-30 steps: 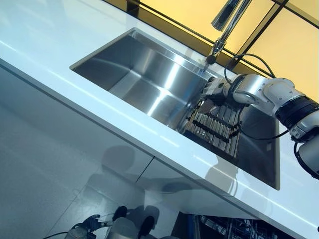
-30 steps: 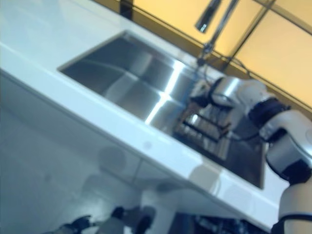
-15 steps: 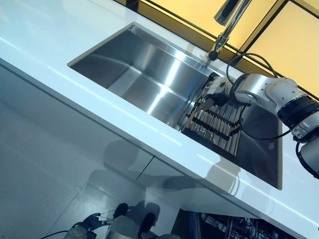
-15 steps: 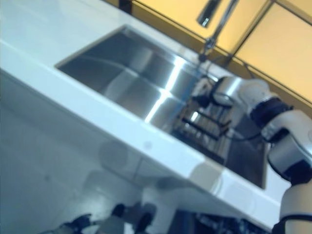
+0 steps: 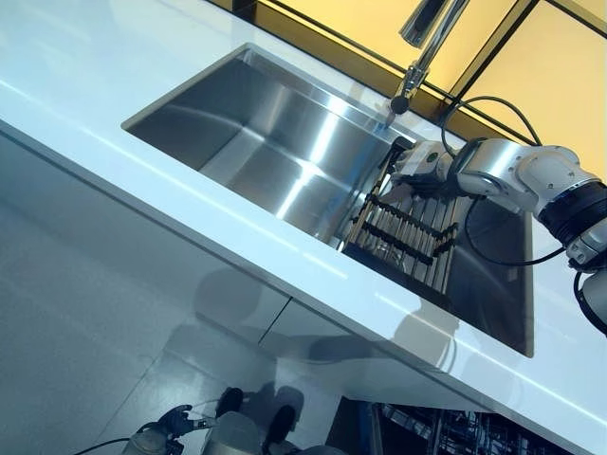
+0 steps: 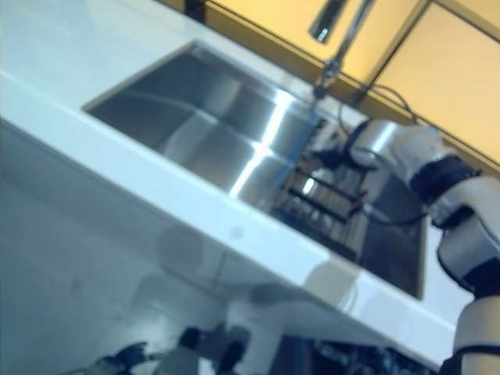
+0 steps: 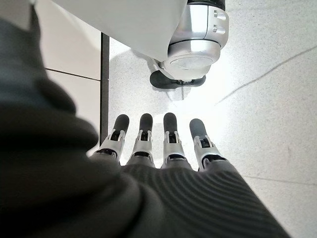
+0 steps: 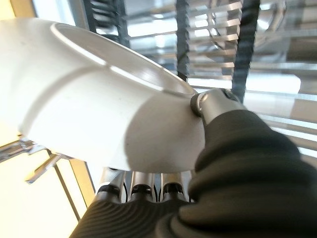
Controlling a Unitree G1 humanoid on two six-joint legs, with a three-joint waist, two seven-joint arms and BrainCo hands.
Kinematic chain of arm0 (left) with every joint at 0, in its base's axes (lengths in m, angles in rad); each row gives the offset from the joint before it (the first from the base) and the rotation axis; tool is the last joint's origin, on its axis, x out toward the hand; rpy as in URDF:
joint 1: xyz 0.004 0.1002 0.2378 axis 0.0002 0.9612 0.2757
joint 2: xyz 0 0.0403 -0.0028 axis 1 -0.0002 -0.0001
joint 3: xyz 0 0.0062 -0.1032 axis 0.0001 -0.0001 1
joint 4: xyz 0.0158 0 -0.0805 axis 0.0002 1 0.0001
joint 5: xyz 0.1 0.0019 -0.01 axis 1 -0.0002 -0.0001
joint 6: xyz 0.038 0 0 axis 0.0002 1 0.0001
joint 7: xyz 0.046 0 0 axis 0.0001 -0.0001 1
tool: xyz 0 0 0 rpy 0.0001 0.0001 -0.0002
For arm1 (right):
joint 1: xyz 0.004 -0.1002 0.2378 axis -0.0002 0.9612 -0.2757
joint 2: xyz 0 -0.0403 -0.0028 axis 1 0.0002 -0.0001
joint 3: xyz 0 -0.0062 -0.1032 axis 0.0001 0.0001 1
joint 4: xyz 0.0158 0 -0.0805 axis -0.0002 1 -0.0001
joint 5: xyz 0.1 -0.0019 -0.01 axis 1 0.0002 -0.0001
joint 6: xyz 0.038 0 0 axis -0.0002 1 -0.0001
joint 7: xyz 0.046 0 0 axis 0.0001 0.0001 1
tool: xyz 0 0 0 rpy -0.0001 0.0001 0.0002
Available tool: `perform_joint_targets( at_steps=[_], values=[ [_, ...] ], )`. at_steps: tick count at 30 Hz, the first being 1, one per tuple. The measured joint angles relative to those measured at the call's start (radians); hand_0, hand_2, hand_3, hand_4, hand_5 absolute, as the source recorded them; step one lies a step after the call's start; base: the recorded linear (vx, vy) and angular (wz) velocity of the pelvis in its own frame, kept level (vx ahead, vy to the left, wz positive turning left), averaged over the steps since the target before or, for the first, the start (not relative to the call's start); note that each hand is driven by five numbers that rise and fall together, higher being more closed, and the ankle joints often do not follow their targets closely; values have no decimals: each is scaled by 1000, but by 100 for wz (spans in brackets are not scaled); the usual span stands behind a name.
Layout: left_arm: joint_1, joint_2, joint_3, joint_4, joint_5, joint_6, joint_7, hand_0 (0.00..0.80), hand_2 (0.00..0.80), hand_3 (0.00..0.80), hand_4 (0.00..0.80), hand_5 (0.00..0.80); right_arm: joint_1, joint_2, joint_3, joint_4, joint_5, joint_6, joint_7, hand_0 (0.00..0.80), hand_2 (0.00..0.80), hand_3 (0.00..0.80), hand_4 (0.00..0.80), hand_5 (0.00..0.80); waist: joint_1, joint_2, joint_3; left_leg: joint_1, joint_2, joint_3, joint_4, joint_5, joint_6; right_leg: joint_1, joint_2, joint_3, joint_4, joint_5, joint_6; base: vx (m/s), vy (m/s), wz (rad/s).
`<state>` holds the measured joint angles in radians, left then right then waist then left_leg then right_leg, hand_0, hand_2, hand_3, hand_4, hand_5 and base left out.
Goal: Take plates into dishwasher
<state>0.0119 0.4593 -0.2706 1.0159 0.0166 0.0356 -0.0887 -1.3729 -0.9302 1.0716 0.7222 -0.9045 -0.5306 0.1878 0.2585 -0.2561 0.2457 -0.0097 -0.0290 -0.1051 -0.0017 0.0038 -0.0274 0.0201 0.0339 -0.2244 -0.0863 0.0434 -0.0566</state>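
White countertop [image 5: 142, 142] runs across the left eye view, with a steel sink [image 5: 275, 142] sunk into it and a faucet [image 5: 422, 38] at its far rim. A roll-up drying rack [image 5: 408, 232] is laid across the sink's right part. The right hand [image 5: 417, 175] is seen at the rack's far edge, close under the faucet; its fingers cannot be read from here. The open dishwasher rack [image 5: 446, 436] is glimpsed below the counter's near edge.

Right eye view: the same layout is shown, nothing added.

Left wrist view: the left hand [image 7: 163, 148] is hung low over the floor [image 7: 267, 99], fingers straight and relaxed, nothing held.

Right wrist view: a white plate [image 8: 99, 109] is pinched at its rim, thumb on one face and fingers under the other, above the rack's slats.

The pick-up step is judged in hand, the plate gripped but not yet carried. Next, a lift clear of the rack is called for, then a swing over the counter's near edge and down to the dishwasher. Room is tight by the faucet and the sink wall; more is open toward the front.
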Motion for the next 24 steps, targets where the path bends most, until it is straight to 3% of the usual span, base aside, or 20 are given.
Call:
perform_joint_targets(
  at_steps=[7, 18, 24],
  values=[
    [31, -26, 1, -9, 0, 0, -5, 0, 0, 0, 0, 0, 1, -79, -4, -28, -85, -50, -129, 800, 800, 800, 800, 800, -37, 46, -45, 40, 0, 37, -33, 8, 13, 14, -6, 33, 0, 7, -1, 6, 95, -14],
    [101, -77, 16, -3, 0, -3, -13, 0, 0, 0, 0, 0, 48, -228, -45, -200, -123, -102, -314, 800, 800, 800, 800, 800, -140, 114, -154, 104, 0, 99, -83, 17, 32, 34, -8, 92, 0, 15, 9, -23, 106, -16],
    [106, -96, 18, 21, 0, -23, -13, 0, 0, 0, 0, 0, 138, -277, -158, -257, -63, -101, -385, 800, 800, 800, 800, 800, -186, 149, -182, 121, -2, 131, -85, 15, 41, 41, -9, 121, -3, 21, 16, -49, 105, -15]
  ],
)
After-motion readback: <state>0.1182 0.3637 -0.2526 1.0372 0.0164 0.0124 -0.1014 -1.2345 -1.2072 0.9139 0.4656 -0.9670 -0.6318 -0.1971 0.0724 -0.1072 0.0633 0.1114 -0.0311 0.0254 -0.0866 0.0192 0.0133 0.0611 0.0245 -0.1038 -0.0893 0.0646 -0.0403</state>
